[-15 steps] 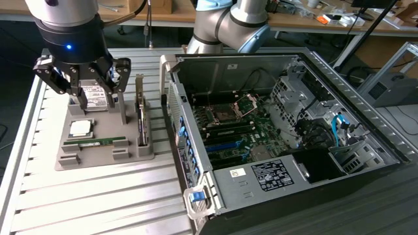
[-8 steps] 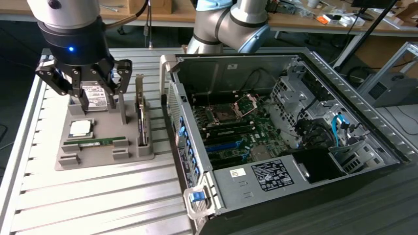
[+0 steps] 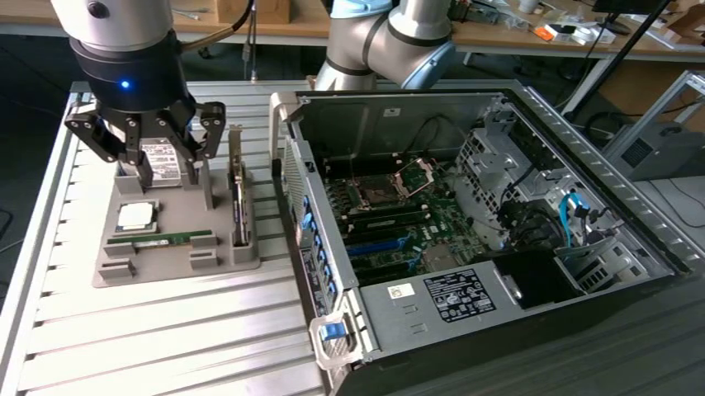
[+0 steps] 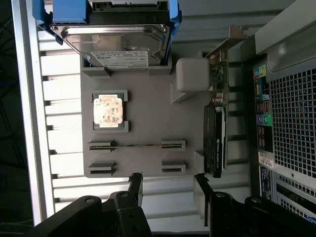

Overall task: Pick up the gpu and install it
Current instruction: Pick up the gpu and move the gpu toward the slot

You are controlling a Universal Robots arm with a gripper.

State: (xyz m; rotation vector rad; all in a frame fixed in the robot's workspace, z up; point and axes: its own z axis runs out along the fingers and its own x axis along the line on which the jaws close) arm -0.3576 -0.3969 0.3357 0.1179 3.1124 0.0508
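slatted metal bench (image 3: pixel 165 338) carries a grey holder (image 3: pixel 160 261) and, to the exterior view's right, an open computer case (image 3: pixel 463 223) lying on its side. the holder looks made to keep each part in a fixed spot for grasping: a hard drive (image 4: pixel 118 44) at one end, a cpu (image 4: pixel 108 109) in a square recess, and a ram stick (image 4: pixel 138 145) in a thin groove.

the gpu (image 3: pixel 239 198) stands on its long edge in a slot along the holder's side nearest the case, probably so its flat faces can be taken from above. its long axis runs along that side, roughly parallel to the case's rear wall, and the silver bracket end points toward the hard-drive end.

the pincer (image 3: pixel 154 157) hangs over the ram-stick end of the holder with its fingers spread wide and nothing between them. it sits beside the gpu, not over it, so the card is not yet grasped.
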